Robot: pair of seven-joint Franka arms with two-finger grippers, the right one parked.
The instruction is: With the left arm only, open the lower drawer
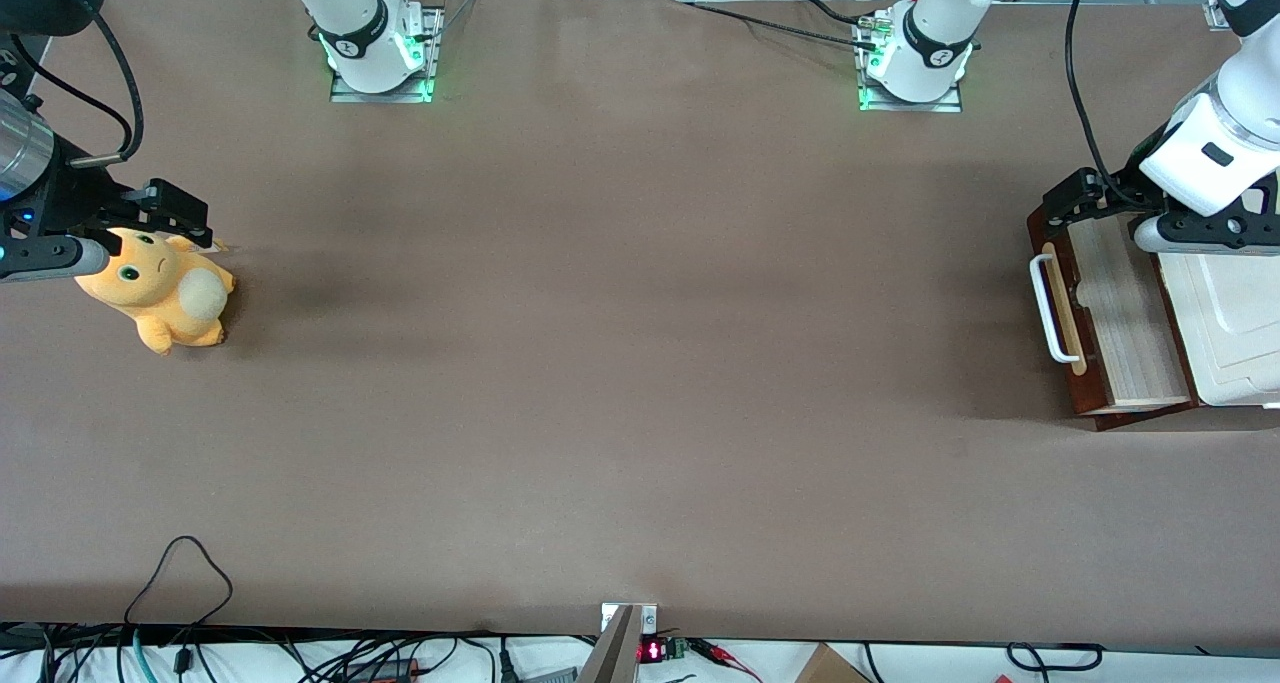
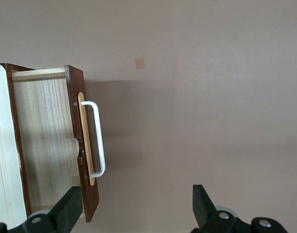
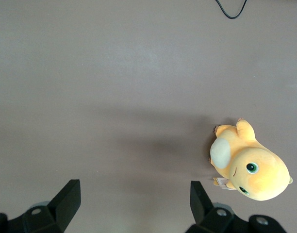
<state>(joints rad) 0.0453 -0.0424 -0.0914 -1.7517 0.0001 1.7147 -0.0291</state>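
The lower drawer (image 1: pixel 1125 313) stands pulled out from under the cabinet's white top (image 1: pixel 1235 323) at the working arm's end of the table. Its pale wood inside (image 2: pixel 44 141) shows, and nothing shows in it. The white loop handle (image 1: pixel 1045 308) sits on the dark reddish-brown front (image 2: pixel 75 97). My left gripper (image 1: pixel 1072 206) hovers above the end of the drawer that lies farther from the front camera. In the left wrist view the gripper (image 2: pixel 136 204) is open with bare table and the end of the drawer's dark front between the black fingers (image 2: pixel 71 206). The handle (image 2: pixel 97 141) is apart from the gripper.
An orange plush toy (image 1: pixel 160 288) lies toward the parked arm's end of the table. A black cable loop (image 1: pixel 180 573) rests near the table's front edge. Both arm bases (image 1: pixel 910 58) stand at the edge farthest from the front camera.
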